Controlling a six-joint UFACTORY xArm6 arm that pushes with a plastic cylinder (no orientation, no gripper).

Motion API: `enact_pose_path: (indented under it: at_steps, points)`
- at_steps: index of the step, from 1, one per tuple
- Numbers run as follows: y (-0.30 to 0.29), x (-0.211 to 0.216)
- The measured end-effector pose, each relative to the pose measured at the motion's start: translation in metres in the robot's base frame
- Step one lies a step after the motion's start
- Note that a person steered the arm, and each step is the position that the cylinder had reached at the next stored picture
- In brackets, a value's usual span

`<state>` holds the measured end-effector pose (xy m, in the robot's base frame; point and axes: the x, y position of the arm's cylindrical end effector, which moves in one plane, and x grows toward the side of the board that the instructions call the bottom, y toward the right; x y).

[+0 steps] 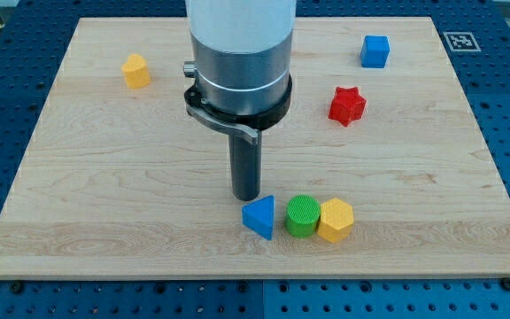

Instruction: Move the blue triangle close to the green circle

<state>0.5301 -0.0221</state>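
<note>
Tool tip sits just above-left of blue triangle, beside green circle.

arm: cut off by view's top | marker: too small

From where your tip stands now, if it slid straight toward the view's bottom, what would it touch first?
My tip would probably meet the blue triangular block first. It lies just below the tip and slightly to the view's right, so the contact may only be glancing.
</note>
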Motion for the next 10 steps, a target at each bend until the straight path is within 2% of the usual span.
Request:
enact_pose_path:
  at_steps: [1, 2, 10]
  points:
    - [-0.028, -0.001]
    - [-0.03, 0.004]
    - [0.015, 0.027]
